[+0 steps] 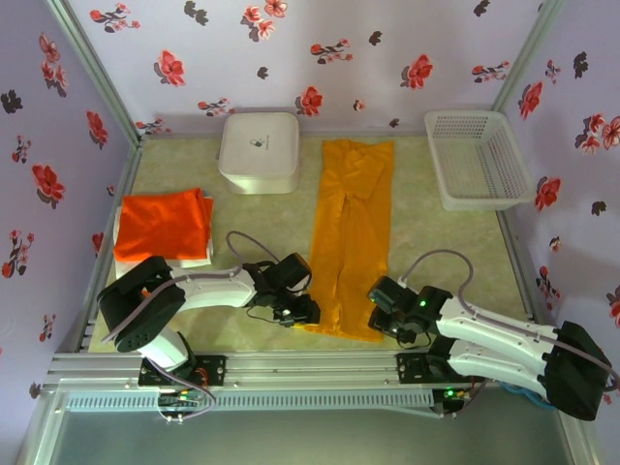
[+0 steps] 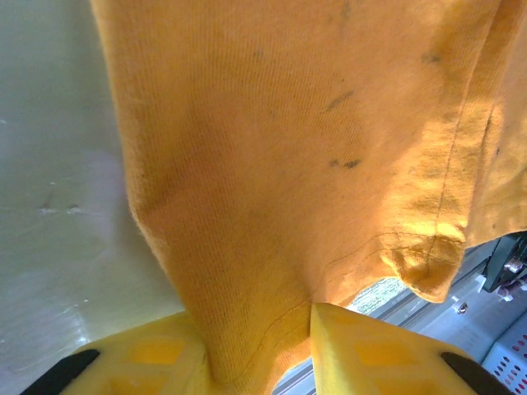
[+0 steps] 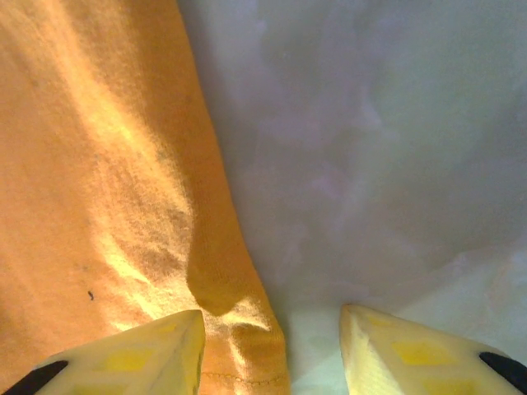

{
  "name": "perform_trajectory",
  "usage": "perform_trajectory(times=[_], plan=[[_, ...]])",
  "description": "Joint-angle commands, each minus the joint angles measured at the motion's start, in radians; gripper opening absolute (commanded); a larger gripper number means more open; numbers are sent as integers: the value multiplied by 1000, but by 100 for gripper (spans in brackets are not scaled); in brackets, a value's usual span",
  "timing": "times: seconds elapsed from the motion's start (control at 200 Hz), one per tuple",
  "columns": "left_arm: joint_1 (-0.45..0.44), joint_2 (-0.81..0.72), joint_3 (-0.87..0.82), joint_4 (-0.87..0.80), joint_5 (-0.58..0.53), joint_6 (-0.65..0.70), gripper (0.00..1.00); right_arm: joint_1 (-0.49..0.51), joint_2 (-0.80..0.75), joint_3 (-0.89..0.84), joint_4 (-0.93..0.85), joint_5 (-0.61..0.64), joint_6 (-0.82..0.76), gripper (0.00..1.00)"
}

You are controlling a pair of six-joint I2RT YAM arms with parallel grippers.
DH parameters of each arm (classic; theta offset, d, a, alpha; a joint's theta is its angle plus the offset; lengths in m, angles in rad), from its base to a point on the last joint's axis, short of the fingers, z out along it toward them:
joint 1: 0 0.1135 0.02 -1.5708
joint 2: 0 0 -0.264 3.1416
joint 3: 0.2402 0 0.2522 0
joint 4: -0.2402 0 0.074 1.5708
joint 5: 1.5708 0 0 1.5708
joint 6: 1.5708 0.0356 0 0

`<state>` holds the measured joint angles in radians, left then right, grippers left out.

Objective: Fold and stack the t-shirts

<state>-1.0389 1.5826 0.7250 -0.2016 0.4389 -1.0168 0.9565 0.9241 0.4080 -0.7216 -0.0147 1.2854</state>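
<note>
A folded bright red-orange cloth t-shirt [image 1: 163, 223] is lying atop a white cloth t-shirt [image 1: 165, 261] at the surface's [image 1: 262, 218] left edge. The mustard yellow-orange cloth t-shirt [image 1: 354, 232], a long strip mid-surface, is awaiting cross-folding and stacking. The left gripper [image 1: 295, 310] is closing its jaws on the near-left corner, and the right gripper [image 1: 385, 305] is holding its jaws apart at the near-right.

The mustard yellow t-shirt [image 1: 354, 228] lies on the bench [image 1: 271, 213], folded into a long thin strip that runs away from me. My left fingers [image 2: 148, 358] are closing on its near corner. Far left, the folded red-orange t-shirt [image 1: 163, 223] sits on the white t-shirt [image 1: 184, 262].
</note>
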Motion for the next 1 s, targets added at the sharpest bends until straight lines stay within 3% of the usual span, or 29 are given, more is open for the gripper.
perform_trajectory(times=[0.0, 0.45, 0.995], plan=[[-10, 14, 1, -7, 9, -16, 32, 19, 0, 13, 15, -91, -9, 47], [-21, 32, 2, 4, 8, -23, 30, 21, -8, -12, 24, -103, -7, 44], [-23, 24, 6, 11, 5, -30, 14, 21, -87, -44, 77, -52, 19, 13]])
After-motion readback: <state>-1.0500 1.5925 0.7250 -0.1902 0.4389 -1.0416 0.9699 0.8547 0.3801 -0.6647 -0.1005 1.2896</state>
